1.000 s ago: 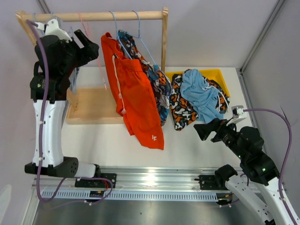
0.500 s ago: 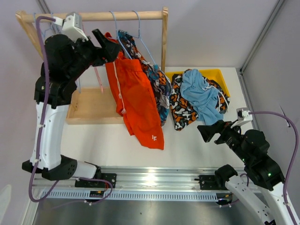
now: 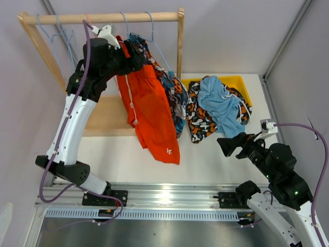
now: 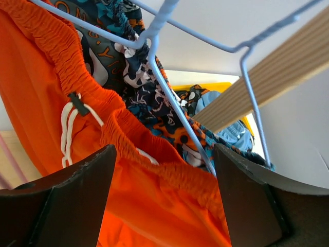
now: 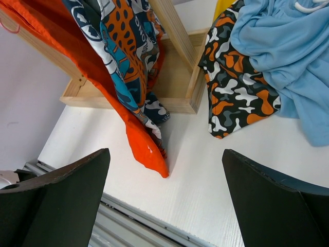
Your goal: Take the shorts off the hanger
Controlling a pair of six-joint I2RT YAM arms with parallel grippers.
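Our left gripper [image 4: 163, 175] gapes wide and empty. The plain red-orange drawstring fabric shorts [image 3: 151, 110] hang just ahead of its fingers on a pale-blue wire hanger [image 4: 177, 116]. We should pinch only the elastic waistband [image 4: 128, 128], clear of the wire. Our right gripper [image 5: 164, 190], also open, holds nothing.

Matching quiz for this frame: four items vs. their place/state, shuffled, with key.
1 red-orange shorts
2 light blue shorts
3 left gripper
4 right gripper

A open, over white table
B heaped in yellow bin
C hanging below wooden rail
D open, at elastic waistband

Pairs: 1-C, 2-B, 3-D, 4-A
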